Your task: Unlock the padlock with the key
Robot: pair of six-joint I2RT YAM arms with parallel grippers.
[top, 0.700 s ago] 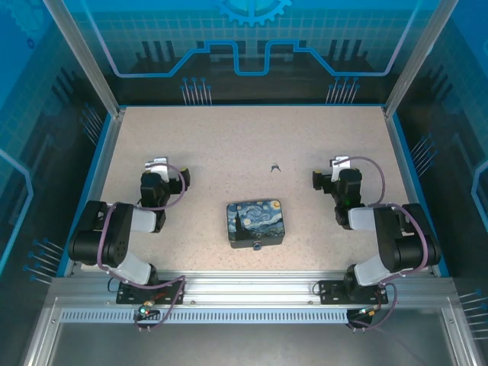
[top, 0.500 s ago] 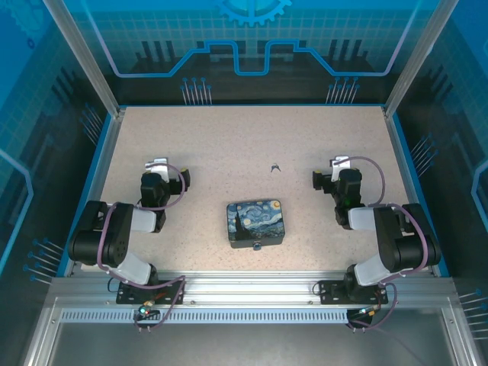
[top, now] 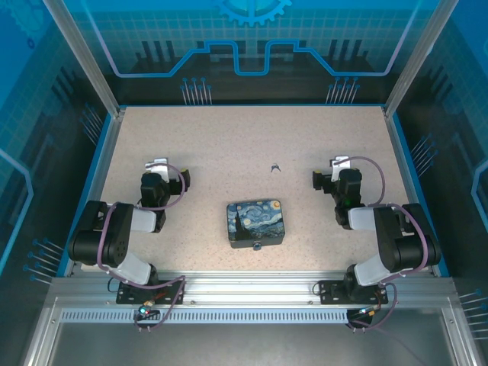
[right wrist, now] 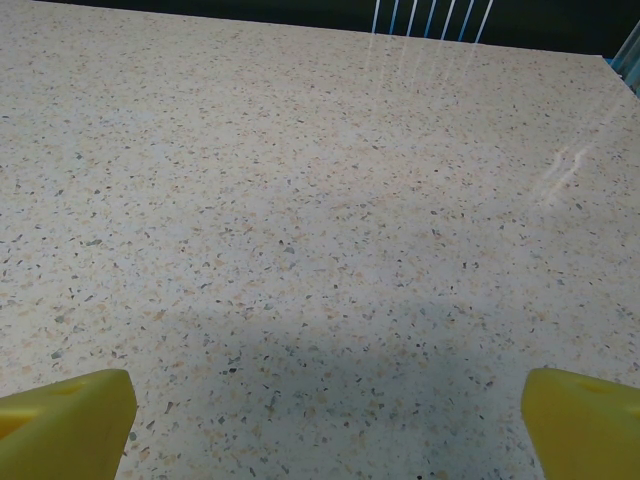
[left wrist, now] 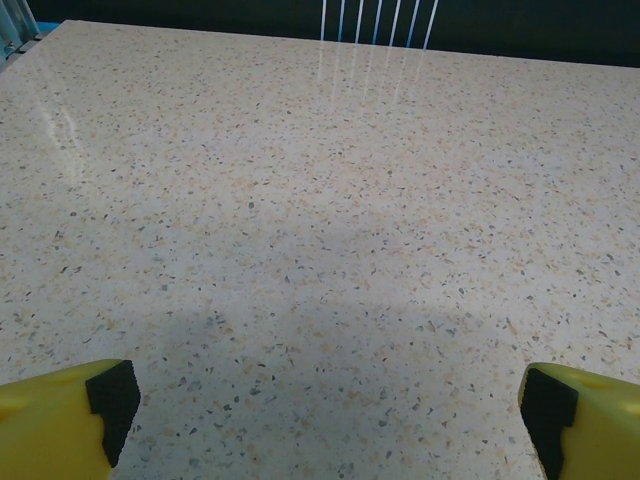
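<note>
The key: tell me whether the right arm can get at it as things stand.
Probably yes. The key lies alone on bare table to the left of the right claw, which is open; the painted box sits nearer the bases, out of the way.

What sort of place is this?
Probably a robotics test cell: a left arm and right arm bolted to a metal rail, a speckled table, and blue panel walls all round.
</note>
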